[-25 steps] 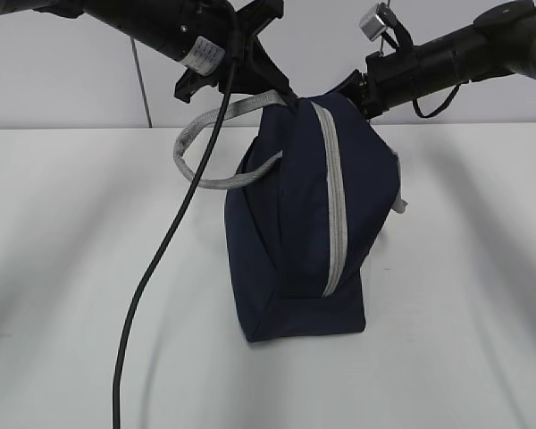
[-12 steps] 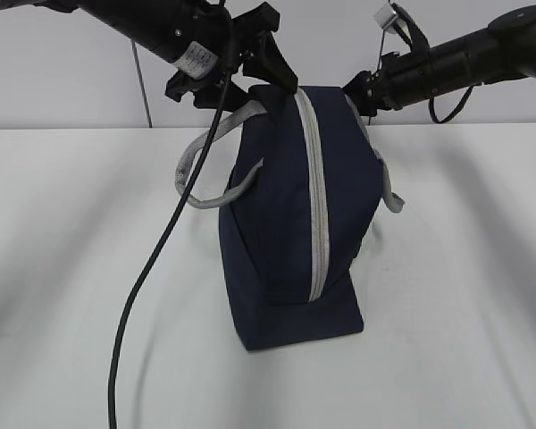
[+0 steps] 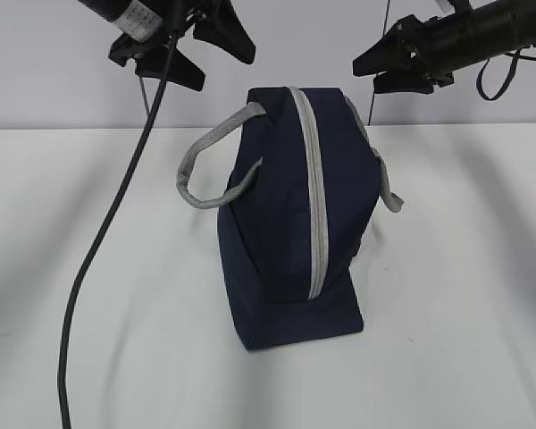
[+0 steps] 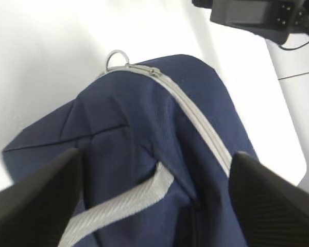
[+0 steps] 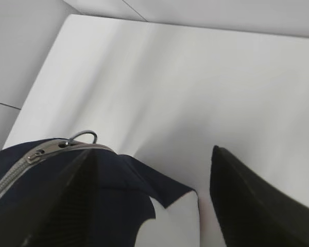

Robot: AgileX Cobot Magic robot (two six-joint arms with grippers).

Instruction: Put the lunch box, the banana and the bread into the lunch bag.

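White table (image 3: 62, 268) fills the scene, and right in the middle of it stands the bag (image 3: 277, 232), upright on its narrow base, navy fabric taut, looking like it is set there to be left alone. No box, no banana, no bread anywhere in the three views; my read is they are inside, though nothing here shows it. The two arms hang high above, one each side of the bag's top, both clear of it with daylight between. Left gripper (image 3: 196, 45) sits up at the left, jaws spread wide and holding nothing; the wrist view confirms it, the two dark fingers (image 4: 36, 206) framing the bag's top with plain gap between them. Right gripper (image 3: 389, 67) mirrors it on the other side, jaws parted, empty, its wrist view looking down past the bag's end onto bare table. A black cable (image 3: 107, 232) droops from the left arm down across the tabletop. Next down in size, the grey handles: the near loop (image 3: 201, 179) flops out to the left, slack, nobody holding it. Then the zipper (image 3: 314, 197), a pale stripe running over the top and down the front, seemingly closed along its visible length. Smallest of all, the ring pull (image 4: 116, 57), lying at the far end of the zip.
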